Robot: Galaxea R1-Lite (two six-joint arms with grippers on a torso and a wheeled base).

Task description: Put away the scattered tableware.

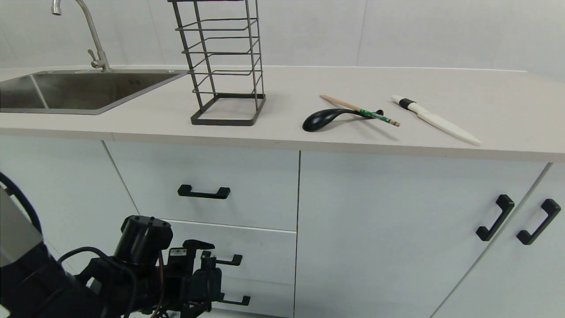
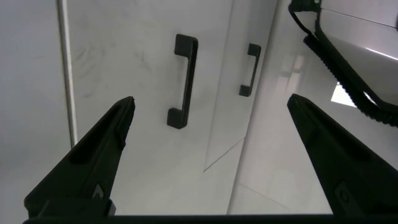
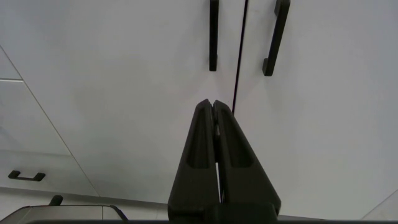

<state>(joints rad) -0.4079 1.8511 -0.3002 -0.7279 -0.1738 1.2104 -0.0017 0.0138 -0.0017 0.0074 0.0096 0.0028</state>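
Three things lie loose on the counter (image 1: 287,132): a black spoon (image 1: 324,119), some chopsticks (image 1: 359,110) and a white knife (image 1: 435,119). The chopsticks rest across the handle of the spoon. The knife lies near them, on the right, not touching them. None of them is put away yet, so I think the job is just at its start and all three are left to do.

A wire rack (image 1: 227,121) stands on the counter to the left of the spoon, with nothing in it. It may be the place for them, but I cannot be sure. Farther left is the sink (image 1: 88,86).

Both arms are low, down by the cupboard fronts and well apart from the tableware. The left gripper (image 2: 210,102) has its fingers spread wide and holds nothing. It hangs in front of the drawers (image 1: 203,192). The right gripper (image 3: 213,106) has its fingers pressed together with nothing between them. It points at the cupboard doors (image 3: 124,74).
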